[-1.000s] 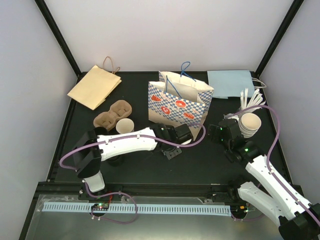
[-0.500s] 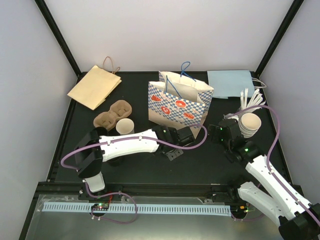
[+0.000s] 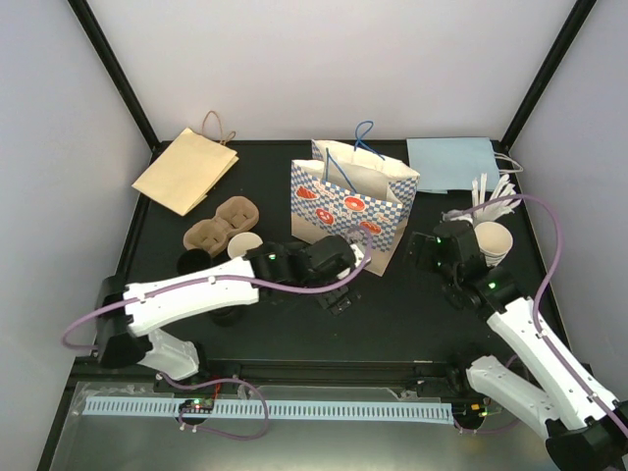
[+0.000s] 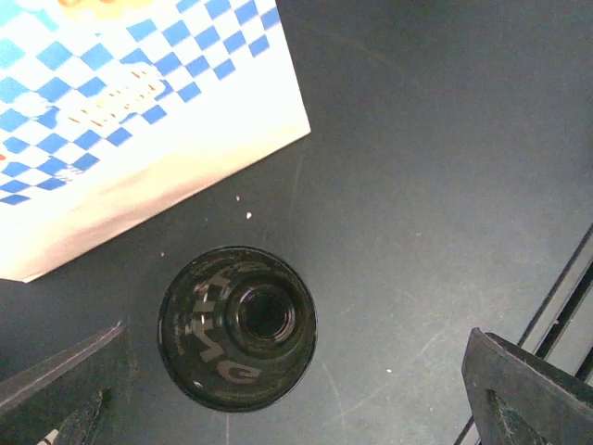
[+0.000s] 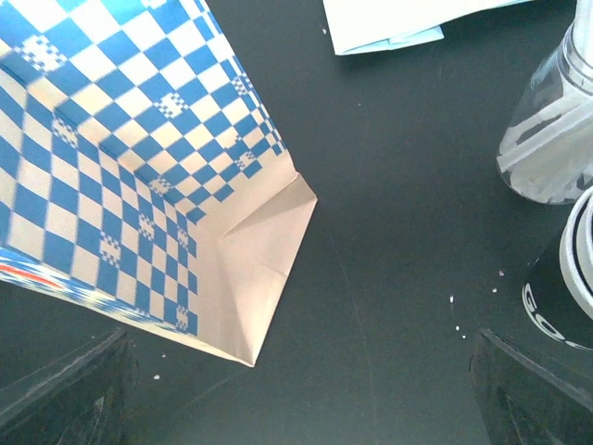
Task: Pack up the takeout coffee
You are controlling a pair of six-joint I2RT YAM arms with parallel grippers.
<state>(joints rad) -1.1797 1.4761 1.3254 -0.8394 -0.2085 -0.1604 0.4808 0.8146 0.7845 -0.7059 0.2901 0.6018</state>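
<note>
A black cup [image 4: 236,326] with grey lettering stands on the dark table just off the lower edge of the blue-checked paper bag [image 4: 111,120]. My left gripper [image 4: 292,394] hangs open straight above it, one finger [image 4: 56,385] on each side, touching nothing. In the top view this left gripper [image 3: 339,289] is at the front of the upright bag [image 3: 353,196]. My right gripper [image 3: 444,250] is open and empty, between the bag's right corner [image 5: 250,241] and a white-rimmed black cup [image 5: 565,287].
A brown cup carrier [image 3: 221,224] and a single paper cup [image 3: 245,245] lie left of the bag. A flat brown bag [image 3: 184,169] is at back left, a light-blue bag [image 3: 451,162] at back right. A holder of stirrers [image 3: 491,191] stands behind the stacked cups [image 3: 491,240].
My left gripper has opened and let go of the black cup, which now stands free. The left arm's elbow has swung down and left. The right gripper has shifted slightly away.
</note>
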